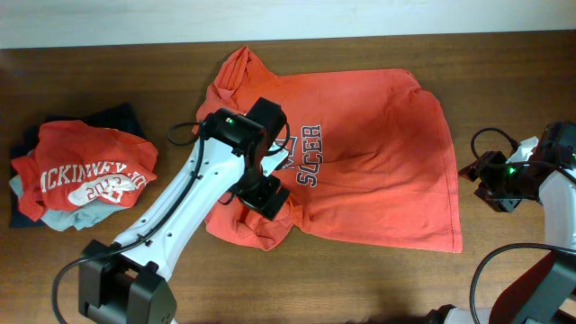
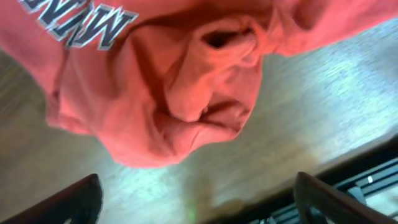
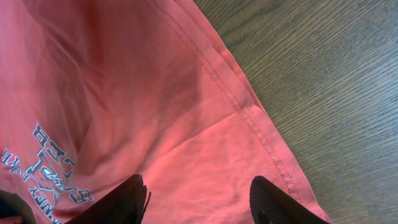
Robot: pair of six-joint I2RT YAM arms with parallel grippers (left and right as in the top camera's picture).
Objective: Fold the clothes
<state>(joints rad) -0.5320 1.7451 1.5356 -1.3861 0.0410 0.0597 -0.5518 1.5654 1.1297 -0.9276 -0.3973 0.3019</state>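
T-shirt (image 1: 378, 162) lies at the middle of the desk (image 1: 360, 279), mostly spread, print up. Its near-left corner is bunched and no clean fold shows. Judgement: folding barely begun, all folds remain. Left claw (image 2: 199, 202) hangs over that bunch, wide and empty. Right claw (image 3: 202, 199) sits by the right hem, parted and empty. Stacked garments (image 1: 81, 175) lie well left.

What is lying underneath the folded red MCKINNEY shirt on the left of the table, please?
A pale blue garment peeks out below the red shirt, with a navy one beneath that. Their covered middles cannot be seen.
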